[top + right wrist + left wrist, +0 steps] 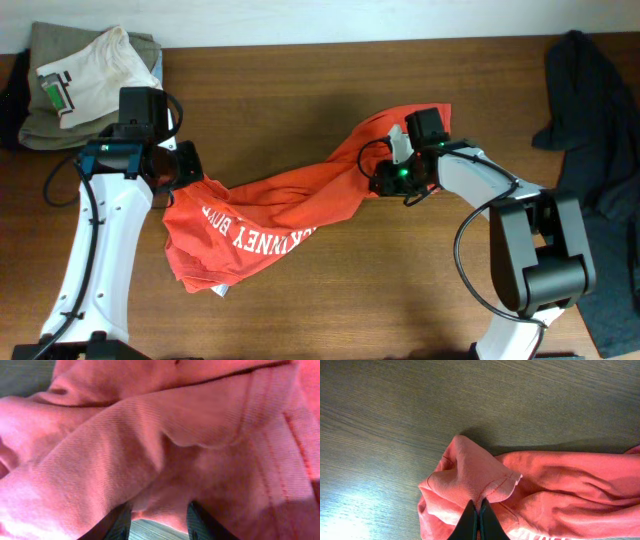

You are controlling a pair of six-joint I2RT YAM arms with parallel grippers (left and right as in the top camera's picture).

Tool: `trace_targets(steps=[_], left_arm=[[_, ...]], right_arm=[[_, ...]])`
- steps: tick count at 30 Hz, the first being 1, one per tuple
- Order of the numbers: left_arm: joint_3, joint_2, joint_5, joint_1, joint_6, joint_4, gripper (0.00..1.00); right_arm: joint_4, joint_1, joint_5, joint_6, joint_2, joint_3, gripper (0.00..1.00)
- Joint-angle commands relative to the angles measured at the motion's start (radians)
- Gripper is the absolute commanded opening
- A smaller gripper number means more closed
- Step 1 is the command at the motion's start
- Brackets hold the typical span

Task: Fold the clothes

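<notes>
- L gripper point(479, 521): jaws are pinching together on a hem fold of the red shirt point(270, 215), prob. to anchor that corner.
- R gripper point(159, 524): fingers are sitting apart w/ cloth bunched beneath them; can't tell if it's gripping.
- The red shirt is lying twisted across the table point(350, 300) middle, stretching left-to-right btwn both arms, likely for pulling it flat.

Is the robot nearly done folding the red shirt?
Not nearly. Nothing looks folded: the shirt lies twisted and bunched, lettering showing. In hand: the left end effector pinches a stitched edge, and the right end effector is open over the other end, grip unclear. Left: spreading it flat, then every fold.
</notes>
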Motion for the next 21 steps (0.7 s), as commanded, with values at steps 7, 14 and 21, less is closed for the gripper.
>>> trace_targets(steps=[7,14,21], left_arm=[[0.003,0.000,-0.011,0.001,-0.006,0.002,0.01],[0.003,0.000,-0.011,0.001,-0.006,0.002,0.01],[0.003,0.000,-0.011,0.001,-0.006,0.002,0.01]], right_arm=[[0.005,0.014,-0.060,-0.010,-0.015,-0.013,0.40],[0.026,0.076,0.010,0.005,-0.015,-0.013,0.40],[0.030,0.086,0.044,0.034,-0.015,-0.013,0.25]])
